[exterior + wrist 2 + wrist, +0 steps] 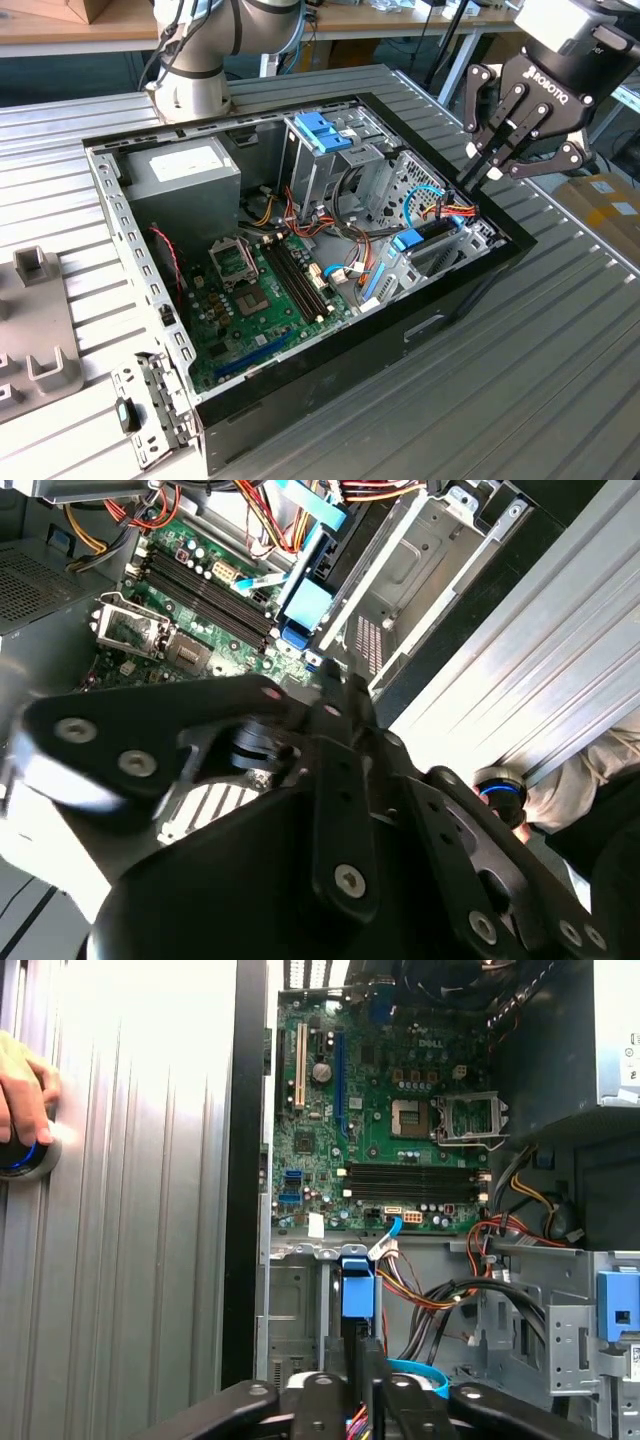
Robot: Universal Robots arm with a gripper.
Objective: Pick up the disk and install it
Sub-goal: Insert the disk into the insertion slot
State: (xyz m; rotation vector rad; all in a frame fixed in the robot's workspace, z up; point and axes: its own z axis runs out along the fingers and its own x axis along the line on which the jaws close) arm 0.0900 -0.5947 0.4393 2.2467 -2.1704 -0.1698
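Note:
The disk (pixel 432 238) stands on edge in the drive bay at the exterior view's right end of the open computer case (pixel 470 290). Its light-blue carrier frame shows in both wrist views (pixel 357 1295) (pixel 305 605). My gripper (pixel 478 178) hangs a little above and to the right of the bay, apart from the disk. The fingers are closing, with nothing visible between them. In the first wrist view the gripper (pixel 372 1355) is close over the disk's edge, and in the second wrist view the gripper (pixel 335 680) points at the bay.
A grey power-supply box (pixel 185 175), the green motherboard (pixel 260 290), a blue ribbed latch (pixel 322 132) and loose cables (pixel 440 205) sit inside the case. Grey fixtures (pixel 35 330) lie at the table's left. A person's hand (pixel 20 1090) rests on a blue-ringed button (pixel 22 1160).

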